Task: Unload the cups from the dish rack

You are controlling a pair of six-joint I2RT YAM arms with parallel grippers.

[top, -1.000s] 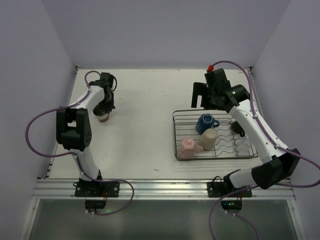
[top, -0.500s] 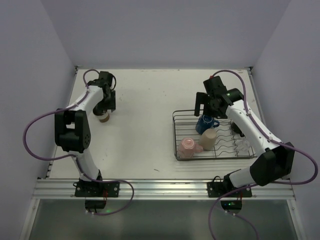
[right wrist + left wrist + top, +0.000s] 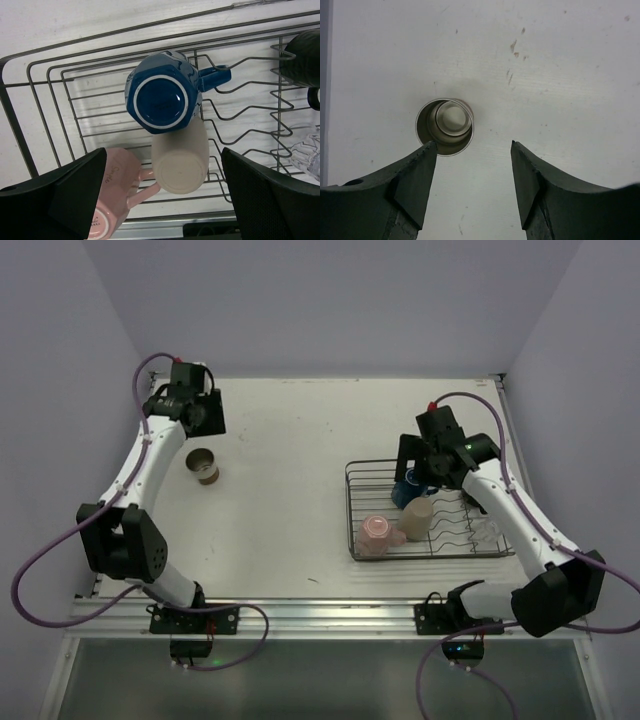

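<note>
The left arm and right arm are white tubes with chunky black joints. A thin purple cable loops along each. The left tool and right tool have dark, wedge-shaped fingers.
</note>
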